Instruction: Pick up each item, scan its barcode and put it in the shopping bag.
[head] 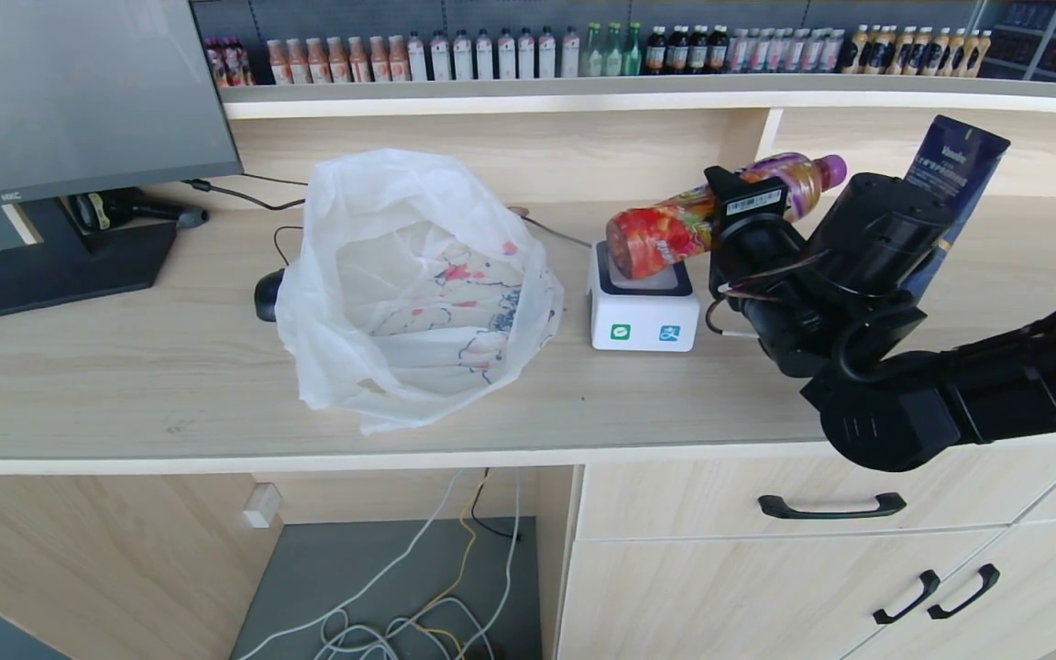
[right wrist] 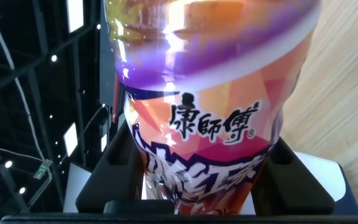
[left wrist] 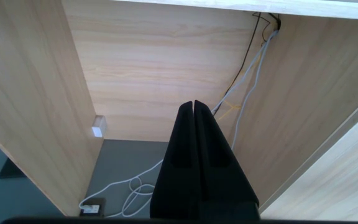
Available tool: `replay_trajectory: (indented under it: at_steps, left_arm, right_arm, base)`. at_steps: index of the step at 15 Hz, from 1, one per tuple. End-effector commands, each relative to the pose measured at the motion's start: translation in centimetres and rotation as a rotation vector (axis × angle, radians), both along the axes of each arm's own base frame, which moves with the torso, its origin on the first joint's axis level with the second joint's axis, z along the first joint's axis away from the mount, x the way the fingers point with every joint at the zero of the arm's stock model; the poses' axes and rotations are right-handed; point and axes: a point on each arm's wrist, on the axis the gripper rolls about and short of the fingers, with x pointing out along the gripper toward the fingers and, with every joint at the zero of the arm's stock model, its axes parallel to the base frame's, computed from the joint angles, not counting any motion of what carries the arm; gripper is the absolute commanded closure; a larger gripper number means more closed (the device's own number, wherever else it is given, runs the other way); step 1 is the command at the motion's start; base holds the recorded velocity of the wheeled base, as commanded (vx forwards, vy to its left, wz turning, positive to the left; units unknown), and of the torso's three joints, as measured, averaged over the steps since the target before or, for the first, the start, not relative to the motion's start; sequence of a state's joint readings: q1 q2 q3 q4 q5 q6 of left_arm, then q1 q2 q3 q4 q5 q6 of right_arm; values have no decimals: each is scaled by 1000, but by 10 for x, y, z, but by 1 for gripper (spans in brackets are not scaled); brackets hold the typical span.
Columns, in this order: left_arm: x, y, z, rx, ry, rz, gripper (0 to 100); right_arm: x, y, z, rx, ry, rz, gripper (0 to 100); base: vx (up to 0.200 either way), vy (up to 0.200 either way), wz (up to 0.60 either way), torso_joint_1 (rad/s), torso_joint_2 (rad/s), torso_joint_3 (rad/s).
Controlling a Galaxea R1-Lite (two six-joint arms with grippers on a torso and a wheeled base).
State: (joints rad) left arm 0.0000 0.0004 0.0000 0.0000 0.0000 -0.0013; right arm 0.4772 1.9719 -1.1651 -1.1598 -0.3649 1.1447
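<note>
The right gripper (head: 741, 213) is squeezing a bottle (head: 665, 234) of orange and purple drink around its middle. In the right wrist view its two black fingers (right wrist: 114, 171) are pressing on both sides of the bottle (right wrist: 210, 93). The bottle is lying on its side, and its fat end is hanging just over the dark top of the white scanner (head: 643, 316). I cannot tell if they are touching.

The scanner is sitting on the wooden counter (head: 125, 367). Beside it, the white shopping bag (head: 418, 284) is standing wide open. A tall blue pack (head: 959, 165) is standing behind the right arm.

The left gripper (left wrist: 193, 109) is hanging low under the counter with its fingers pressed together, holding nothing. It is pointing toward some cables (left wrist: 247, 68).
</note>
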Motion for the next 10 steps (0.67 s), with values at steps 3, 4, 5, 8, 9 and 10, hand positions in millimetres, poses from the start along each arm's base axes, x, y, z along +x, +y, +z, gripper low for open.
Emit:
replay_trajectory:
  at_steps: [3,4,5,8,9,10]
  left_arm:
    - [0,0,0,0,0,0,100]
    - [0,0,0,0,0,0,100]
    - [0,0,0,0,0,0,100]
    - [0,0,0,0,0,0,100]
    - [0,0,0,0,0,0,100]
    - [0,0,0,0,0,0,100]
  right_arm:
    - [0,1,-1,-2,3,1,100]
    - [-1,0,0,-1,2,1,100]
    - [-2,1,1,0,0,4,100]
    - [-7,0,9,6,-20,9,100]
    - [-8,-1,10,-2,-24,14,100]
    - [-9,-1,12,-7,-30,14,100]
  base:
    - [0,0,0,0,0,0]
    - [0,0,0,0,0,0]
    - [0,0,0,0,0,0]
    - [0,0,0,0,0,0]
    - [0,0,0,0,0,0]
    - [0,0,0,0,0,0]
